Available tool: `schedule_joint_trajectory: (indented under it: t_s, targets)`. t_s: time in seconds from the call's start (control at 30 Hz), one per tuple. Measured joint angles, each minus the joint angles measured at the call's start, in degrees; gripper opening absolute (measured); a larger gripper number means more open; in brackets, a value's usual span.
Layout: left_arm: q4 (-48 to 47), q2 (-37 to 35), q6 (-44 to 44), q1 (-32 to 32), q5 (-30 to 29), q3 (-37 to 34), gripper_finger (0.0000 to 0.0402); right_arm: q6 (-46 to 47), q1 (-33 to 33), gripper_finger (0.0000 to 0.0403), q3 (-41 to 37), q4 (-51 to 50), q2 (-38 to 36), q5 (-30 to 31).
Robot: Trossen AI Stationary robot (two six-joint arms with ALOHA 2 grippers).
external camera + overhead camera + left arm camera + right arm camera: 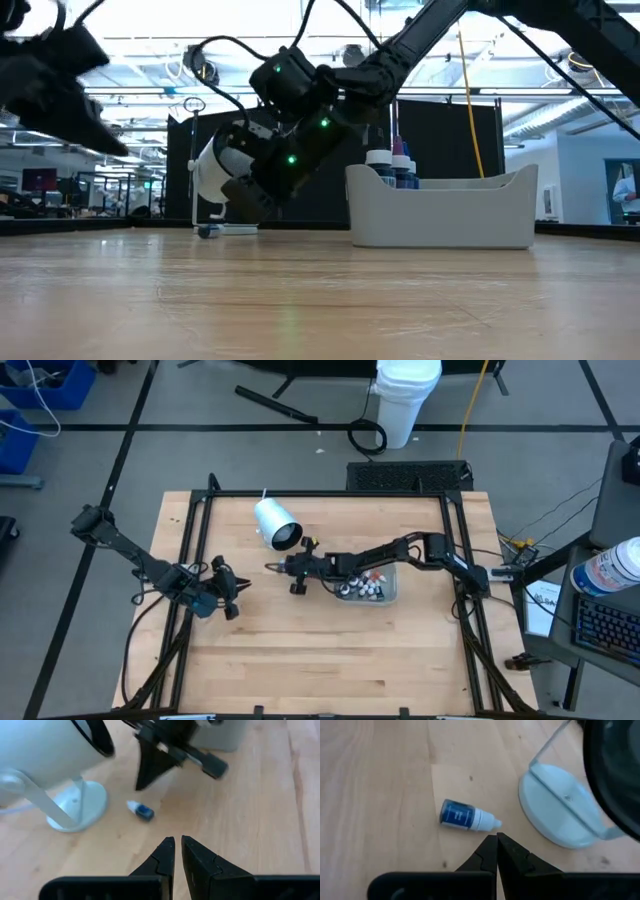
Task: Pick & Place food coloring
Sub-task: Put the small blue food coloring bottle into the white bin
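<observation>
One small food coloring bottle (pixel 465 816), with a blue body and a white cap, lies on its side on the wooden table. It also shows in the left wrist view (pixel 141 810) and the low view (pixel 207 231). My right gripper (pixel 496 840) is shut and empty, its tips just short of the bottle's cap; in the high view it is left of the tray (pixel 272 567). My left gripper (pixel 177 842) is slightly open and empty, farther off at the table's left (pixel 228 598). Several more bottles (pixel 362 586) stand in the grey tray (pixel 440 212).
A white cylinder (pixel 277 525) tilted on a stand with a round base (pixel 560 805) sits close beside the lying bottle, on its far side. The grey tray (pixel 388 592) is right of centre. Bare wood lies toward the near edge.
</observation>
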Motion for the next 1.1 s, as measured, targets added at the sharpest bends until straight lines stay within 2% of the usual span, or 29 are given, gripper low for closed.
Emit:
schedule_joint_trajectory:
  t_s: [0.13, 0.3, 0.5, 0.63, 0.9, 1.1]
  targets:
    - [11.9, 4.2, 0.0, 1.4, 2.0, -5.4, 0.0042, 1.9, -1.0, 0.0, 0.0, 0.3, 0.1, -1.4]
    - [23.9, 10.6, 0.0, 7.1, -1.5, -9.8, 0.0042, 2.4, -1.3, 0.0, -1.0, 2.9, 0.1, -1.7]
    - [30.6, 18.6, -0.1, 17.0, 5.3, -10.2, 0.0042, 2.4, -1.4, 0.0, -3.5, 7.0, 0.1, -1.6]
    - [35.4, 22.9, 2.2, 21.1, 6.5, -10.1, 0.0042, 2.9, -1.4, 0.0, -5.2, 10.7, 0.0, -1.7]
    - [46.5, 30.9, 4.7, 26.0, 7.5, -10.1, 0.0042, 4.6, -1.4, 0.0, -8.2, 15.4, 0.0, -1.7]
    - [55.4, 38.4, 6.2, 28.4, 10.5, -9.8, 0.0042, 6.9, -1.4, 0.0, -9.3, 17.4, 0.3, -3.2]
